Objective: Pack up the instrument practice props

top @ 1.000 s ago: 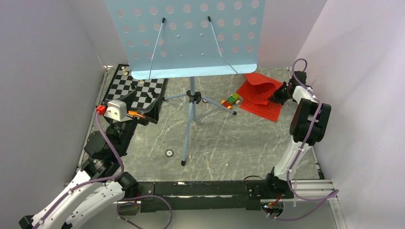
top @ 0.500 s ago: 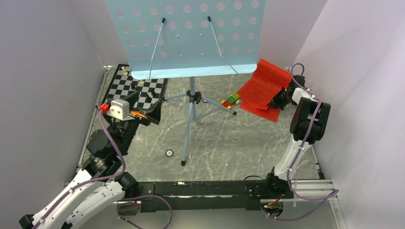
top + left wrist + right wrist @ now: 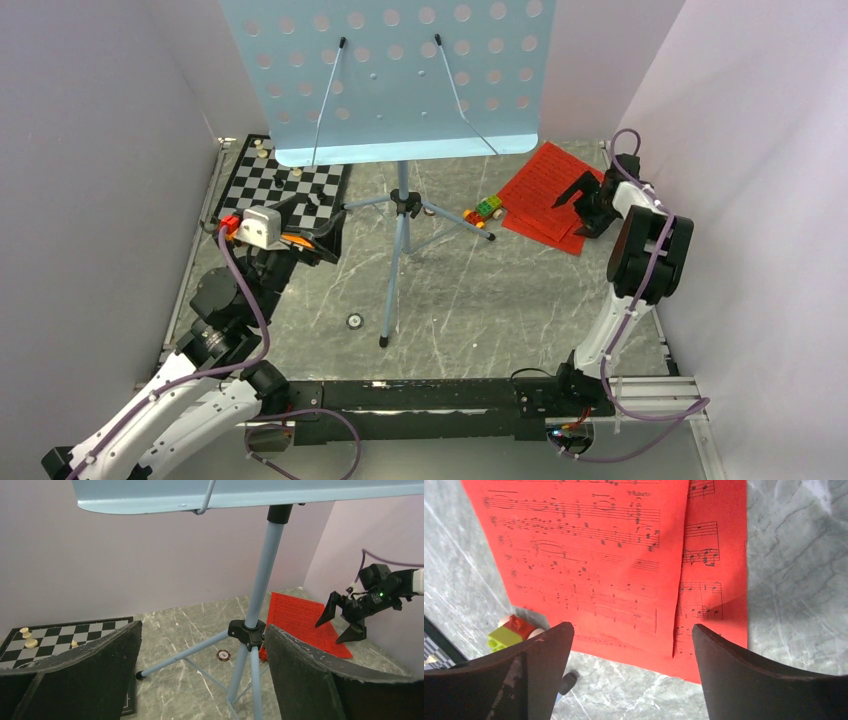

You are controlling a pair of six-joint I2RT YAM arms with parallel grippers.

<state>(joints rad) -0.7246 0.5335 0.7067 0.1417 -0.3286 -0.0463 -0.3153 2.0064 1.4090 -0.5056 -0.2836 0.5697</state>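
Observation:
The tall light-blue perforated music stand (image 3: 390, 80) rises on tripod legs (image 3: 400, 235) at the middle back; its pole (image 3: 262, 575) also shows in the left wrist view. The red sheet-music pages (image 3: 540, 195) lie flat on the table at the back right, two overlapping sheets (image 3: 599, 555) printed with staves. My right gripper (image 3: 583, 208) hovers open over their near edge, nothing between its fingers (image 3: 631, 627). My left gripper (image 3: 305, 222) stands open beside the chessboard, facing the tripod hub with its fingers (image 3: 202, 630) apart from the legs.
A black-and-white chessboard (image 3: 285, 185) with pieces lies at the back left. A small colourful toy car (image 3: 485, 210) sits between a tripod foot and the red pages. Small round discs lie on the table (image 3: 354, 321) (image 3: 223, 655). Walls close in on three sides.
My right gripper held a red page lifted and curled, then opened; the page now lies flat on the other sheet. My left gripper shifted slightly right.

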